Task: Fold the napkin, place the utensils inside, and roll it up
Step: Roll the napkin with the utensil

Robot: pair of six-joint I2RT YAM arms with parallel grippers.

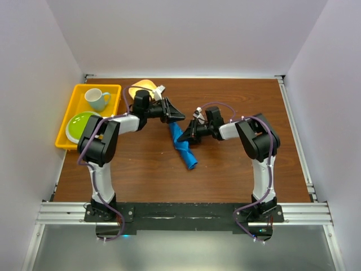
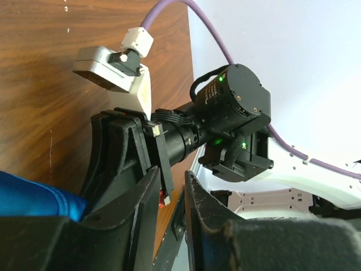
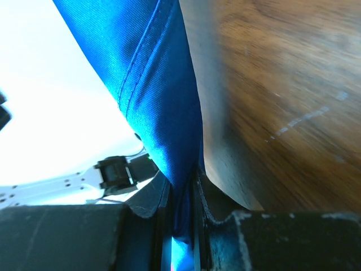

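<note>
There is one napkin (image 1: 184, 148), bright blue and rolled into a narrow bundle lying slantwise on the table (image 1: 237, 169). Two arms reach toward it. The right gripper (image 1: 184, 136) sits at the napkin's right side, near its middle, closed tight on a fold of the blue cloth. The left gripper (image 1: 179, 116) hovers just beyond the napkin's far end, its fingers (image 2: 144, 214) only a narrow gap apart with nothing between them.

Well to the left of the napkin stands one yellow tray (image 1: 79, 88) holding one pale blue cup (image 1: 97, 99) and one green plate (image 1: 79, 125). The table is dark brown wood, scuffed in places. Plain pale walls close it in on three sides, and a metal rail (image 1: 316, 212) runs along its near edge.
</note>
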